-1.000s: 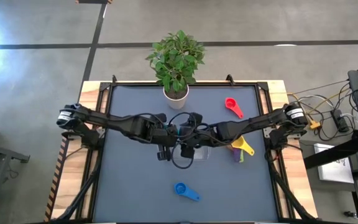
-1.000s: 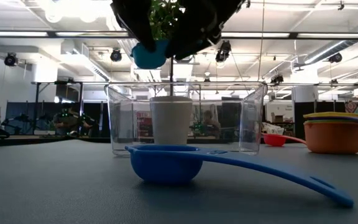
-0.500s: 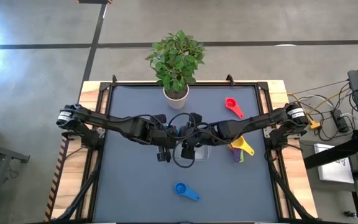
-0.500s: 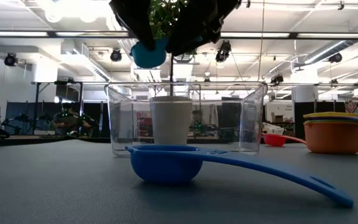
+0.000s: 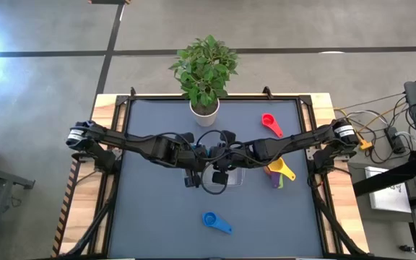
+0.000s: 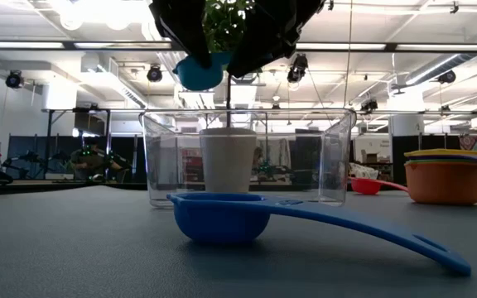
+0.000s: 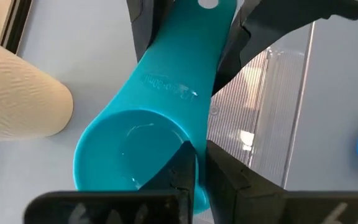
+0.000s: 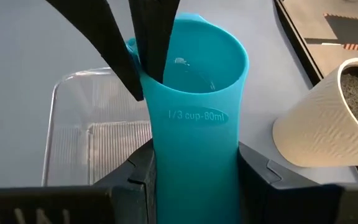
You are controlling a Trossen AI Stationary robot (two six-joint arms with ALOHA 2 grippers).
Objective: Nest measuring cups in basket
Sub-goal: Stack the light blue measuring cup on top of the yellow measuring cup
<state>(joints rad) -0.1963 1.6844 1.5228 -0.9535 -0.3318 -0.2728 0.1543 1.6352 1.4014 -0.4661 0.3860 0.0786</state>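
1. Two grippers meet over the middle of the table [image 5: 143, 217], both on one teal cup [image 6: 199, 73] that hangs in the air above the clear basket [image 6: 247, 157].
2. In the left wrist view the teal cup [image 7: 148, 130] runs lengthwise between the left gripper's [image 7: 188, 37] fingers, which are clamped on its rim, handle end away from the wrist.
3. In the right wrist view the teal cup [image 8: 194, 118] sits squeezed between the right gripper's [image 8: 194, 168] fingers, the left arm's dark fingers [image 8: 151, 37] crossing its rim.
4. Compared with half a second ago, the arms and cup have barely shifted; the blue cup [image 5: 215, 221] lies in the same spot near the table's front.
5. Only the low view shows the teal cup's height above the basket, with the blue cup [image 6: 247, 219] upright in front, handle pointing right.
6. The high and low views show the red cup [image 5: 270, 123] at the back right and the yellow cup [image 5: 282, 170] on a stack just right of the basket [image 5: 231, 178].
7. The white plant pot [image 5: 204, 110] stands at the table's back edge.
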